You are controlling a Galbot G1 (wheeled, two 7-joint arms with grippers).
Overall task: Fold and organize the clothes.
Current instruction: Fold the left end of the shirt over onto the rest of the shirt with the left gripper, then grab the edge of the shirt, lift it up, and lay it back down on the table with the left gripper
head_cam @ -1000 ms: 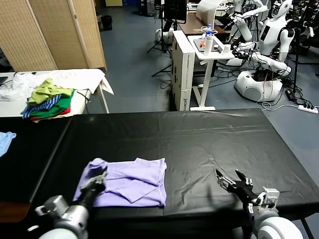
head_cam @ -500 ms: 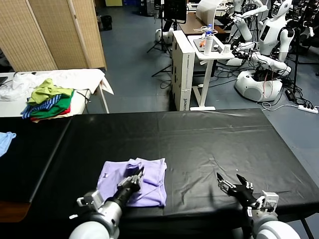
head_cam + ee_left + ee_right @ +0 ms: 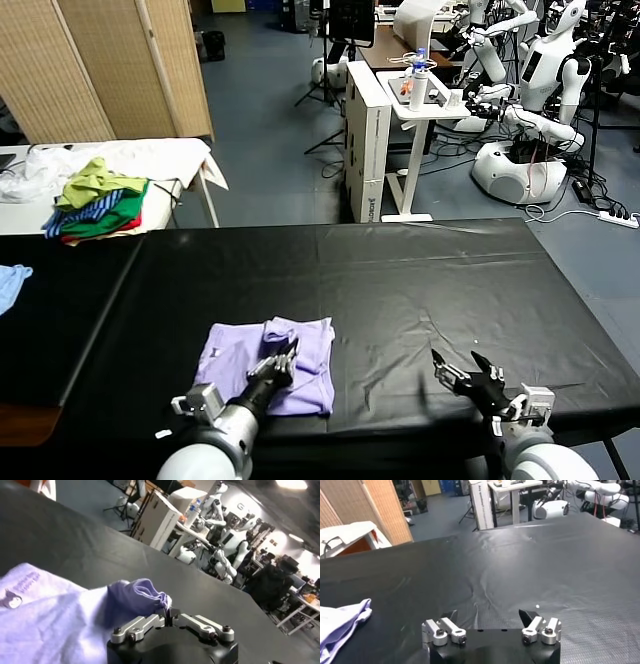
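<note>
Near the counter's (image 3: 420, 270) front edge, the left hand (image 3: 284, 357) pinches a bunched fold of the T-shirt (image 3: 235, 352), hiding its fingertips; the right hand (image 3: 468, 372) hovers wide.

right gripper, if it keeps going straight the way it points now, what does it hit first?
Probably nothing close. The right gripper, jaws open, points across bare black table; the lavender T-shirt lies off to the side. The way looks free to the far table edge, though depth is unclear.

Lavender T-shirt (image 3: 240, 352), black table (image 3: 420, 290)
</note>
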